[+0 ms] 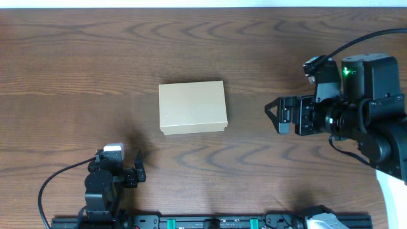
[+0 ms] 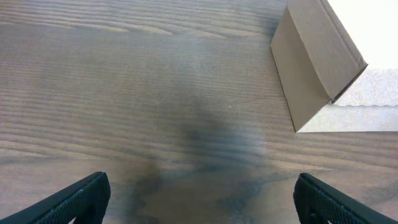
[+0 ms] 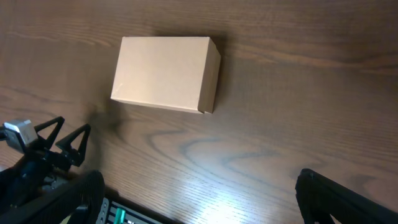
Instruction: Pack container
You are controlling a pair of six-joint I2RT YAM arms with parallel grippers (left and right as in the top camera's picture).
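Centrally, the closed container (image 1: 192,107) sits on the table (image 1: 76,76), while left gripper (image 1: 138,170) and right gripper (image 1: 272,116) gape wide, holding nothing.

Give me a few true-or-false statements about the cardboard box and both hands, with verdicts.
1. The container has its lid shut. True.
2. The left hand grips the container. False: it is open, apart from the container, and holds nothing.
3. The right hand is open and empty. True.
4. The container sits at the left edge of the table. False: it sits near the middle, between the two hands.
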